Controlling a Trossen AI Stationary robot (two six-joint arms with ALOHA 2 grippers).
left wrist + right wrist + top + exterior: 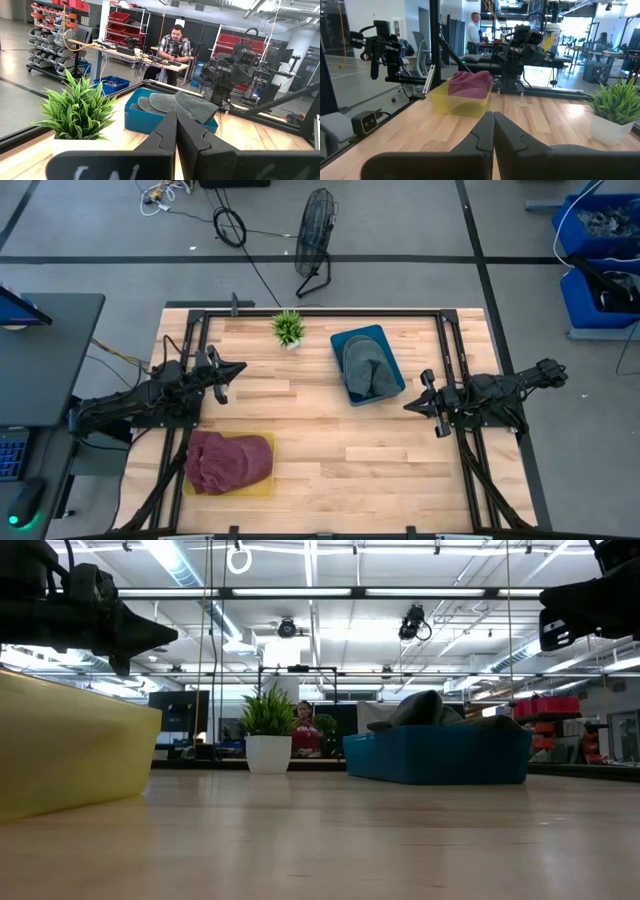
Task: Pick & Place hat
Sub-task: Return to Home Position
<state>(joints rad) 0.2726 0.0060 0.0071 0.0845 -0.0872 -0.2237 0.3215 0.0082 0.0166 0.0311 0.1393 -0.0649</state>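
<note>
A grey hat (367, 368) lies heaped in a blue bin (384, 337) near the table's far edge; the left wrist view shows the hat (172, 103) spilling over the bin's rim (145, 120). A maroon hat (229, 459) fills a yellow bin (268, 482) at the near left, and the right wrist view shows that hat (469, 83) too. My left gripper (241, 368) hovers shut above the table's left side. My right gripper (408, 406) hovers shut on the right, just near of the blue bin. Neither touches anything.
A small potted plant (288, 329) stands at the far edge, left of the blue bin. Bare wood lies between the two grippers and along the near edge. A black frame borders the table. A person (172, 47) sits at a desk beyond the table.
</note>
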